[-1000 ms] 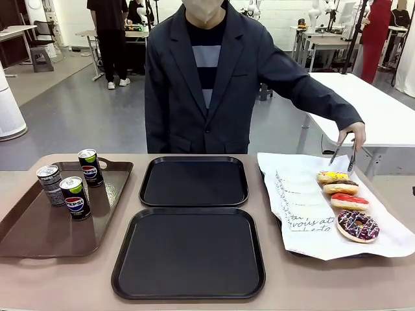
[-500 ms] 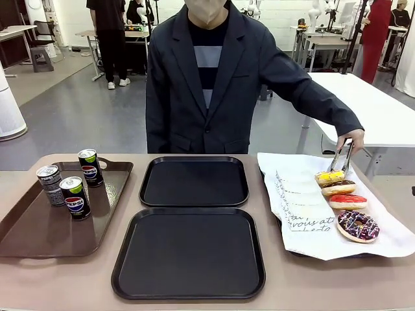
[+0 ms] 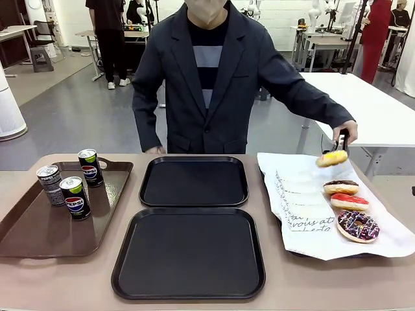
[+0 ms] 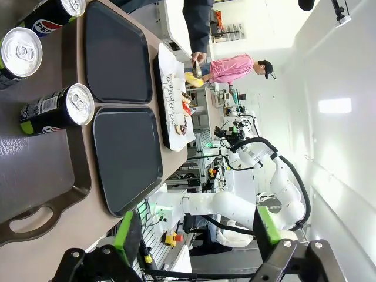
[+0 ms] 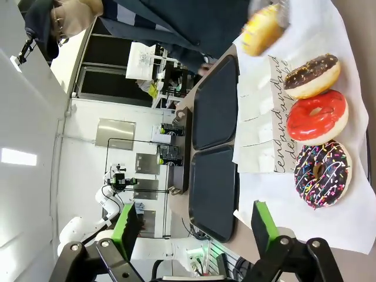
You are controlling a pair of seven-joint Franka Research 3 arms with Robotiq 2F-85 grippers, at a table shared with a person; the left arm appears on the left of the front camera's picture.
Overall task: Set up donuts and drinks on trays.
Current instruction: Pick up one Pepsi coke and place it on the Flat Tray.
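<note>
Donut step, I reckon: the person's hand (image 3: 347,129) holds a yellow-glazed ring donut (image 3: 332,158) in metal tongs (image 3: 338,143), aloft far ahead of my right claw (image 5: 194,229), which is wide open and empty. My left claw (image 4: 197,232), equally agape and empty, faces the slim black Pepsi cans (image 4: 56,111). Next, that donut needs lowering onto a black square plastic tray (image 3: 194,181).

Person (image 3: 207,84) wears a dark grey blazer over a navy top with pale grey stripes. The left gripper (image 4: 197,212) and right gripper (image 5: 195,205) are black with green pads (both alike). The right arm (image 4: 235,205) is white, with a black cable (image 4: 288,167).
</note>
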